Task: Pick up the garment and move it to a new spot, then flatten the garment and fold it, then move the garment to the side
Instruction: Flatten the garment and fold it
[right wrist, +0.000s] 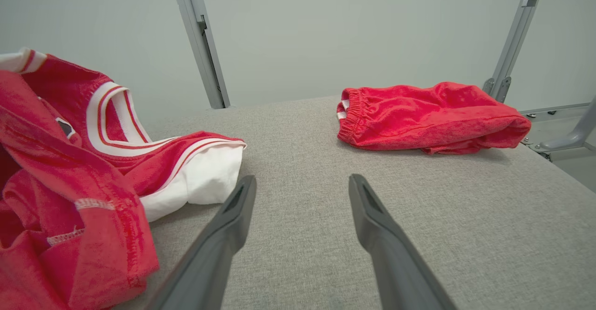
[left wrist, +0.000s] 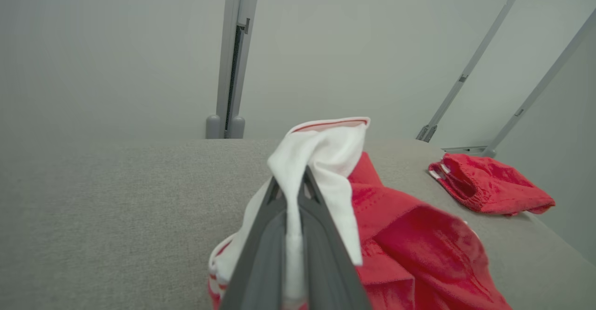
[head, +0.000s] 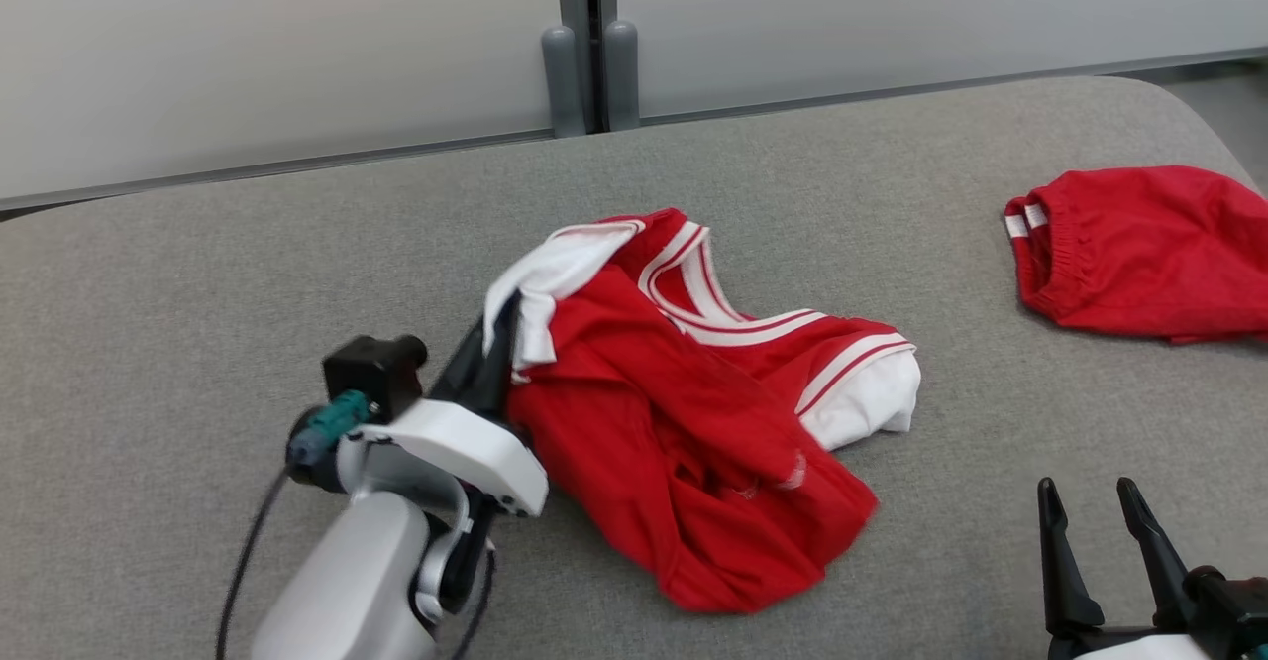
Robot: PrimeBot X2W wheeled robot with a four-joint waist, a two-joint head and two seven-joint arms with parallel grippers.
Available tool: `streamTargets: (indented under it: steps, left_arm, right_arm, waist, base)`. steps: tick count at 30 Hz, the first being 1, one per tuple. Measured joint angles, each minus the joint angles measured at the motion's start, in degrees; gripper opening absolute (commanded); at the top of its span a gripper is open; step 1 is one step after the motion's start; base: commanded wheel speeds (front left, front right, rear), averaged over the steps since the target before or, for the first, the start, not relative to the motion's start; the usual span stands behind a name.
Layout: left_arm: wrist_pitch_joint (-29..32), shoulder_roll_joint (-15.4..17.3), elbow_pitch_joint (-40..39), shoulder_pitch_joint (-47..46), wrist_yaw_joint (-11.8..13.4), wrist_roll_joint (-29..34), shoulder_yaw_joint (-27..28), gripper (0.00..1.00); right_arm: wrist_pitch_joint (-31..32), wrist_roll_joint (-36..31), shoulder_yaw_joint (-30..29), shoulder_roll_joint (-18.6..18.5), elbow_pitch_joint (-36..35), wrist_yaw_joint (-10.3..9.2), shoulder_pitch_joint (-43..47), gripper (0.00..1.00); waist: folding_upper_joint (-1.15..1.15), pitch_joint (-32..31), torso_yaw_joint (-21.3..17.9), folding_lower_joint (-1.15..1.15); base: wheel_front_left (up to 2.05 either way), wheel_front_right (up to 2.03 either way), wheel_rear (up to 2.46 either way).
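The jersey [head: 674, 412] lies rumpled in the middle of the grey counter [head: 198, 293], red with white bands at the neck and armholes and a white lining showing at two spots. Its lower part is bunched toward the robot; the neck opening faces the far wall [head: 297, 46].

The left pincer [head: 500, 338] is at the jersey's left edge, clamped on a fold of the white cloth. From the left wrist view the two dark fingers [left wrist: 260, 254] are pressed together with a strip of white fabric [left wrist: 321, 161] pinched between them, and the cloth rises above the tips and drapes over to the right. The red body of the jersey [left wrist: 409, 245] sits just beside the fingers, on the counter.

The right pincer [head: 1087, 490] hangs at the near right, well apart from the jersey, with its jaws spread wide and nothing between them. In its own wrist view the pincer [right wrist: 301, 182] points across bare counter, the jersey's white corner [right wrist: 209, 175] just to the left of one finger.

A pair of red shorts [head: 1149, 254] lies at the far right of the counter, well apart from the jersey, elastic waistband turned toward it. A grey post [head: 589, 65] splits the pale wall behind.
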Motion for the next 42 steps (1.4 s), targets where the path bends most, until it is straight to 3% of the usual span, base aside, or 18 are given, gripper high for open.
streamTargets:
  steps: [9,16,24,29,35,39,41,42]
  left_arm:
    - [2.97,7.93,-7.39,-8.61,0.67,0.24,4.7,0.0]
    - [7.4,9.66,-8.8,-13.99,-2.49,1.03,2.23,0.0]
    - [12.72,4.26,-5.81,-8.82,-2.86,0.55,-5.01,0.0]
    - [13.89,0.42,-3.56,-3.94,-3.92,0.38,-12.56,0.0]
    - [13.21,-0.89,-2.79,-3.21,-5.47,-0.93,-20.28,0.0]
    - [11.23,-1.02,-5.06,-3.46,-5.83,-6.08,-26.36,0.0]
    - [8.71,-1.13,-5.13,-4.58,-4.01,-7.66,-28.07,1.0]
    - [7.8,-1.01,-4.65,-5.36,-3.11,-7.66,-29.02,1.0]
  right_arm:
    - [0.0,-0.42,0.97,0.0,0.85,0.0,0.42,1.0]
    - [0.0,-0.57,1.56,0.0,1.32,0.0,0.37,1.0]
    - [0.0,-0.32,1.99,0.01,1.79,0.0,0.27,1.0]
    - [0.0,-0.51,1.45,0.0,1.92,0.0,0.4,1.0]
    - [0.0,-0.69,1.91,-0.01,2.18,0.0,-0.17,1.0]
    - [0.0,-0.49,2.08,0.0,2.43,0.0,-0.71,1.0]
    - [0.0,-0.3,2.05,0.0,2.55,0.0,-0.73,1.0]
    - [0.01,-0.22,2.21,-0.01,2.7,0.0,-0.74,1.0]
  waist:
    - [0.0,-2.78,2.28,0.0]
    - [0.0,-3.93,2.21,0.0]
    - [0.0,-3.92,0.1,0.0]
    - [0.0,-2.74,-1.62,0.0]
    - [0.0,-1.77,-3.3,0.0]
    - [0.0,-1.24,-4.41,0.0]
    - [0.0,-1.0,-4.85,0.0]
    - [0.0,-0.91,-5.09,0.0]
  base:
    - [0.0,0.0,0.0]
    - [0.0,0.0,0.0]
    - [0.0,0.0,0.0]
    - [0.0,0.0,0.0]
    - [0.0,0.0,0.0]
    - [0.0,0.0,0.0]
    - [0.0,0.0,0.0]
    - [0.0,0.0,0.0]
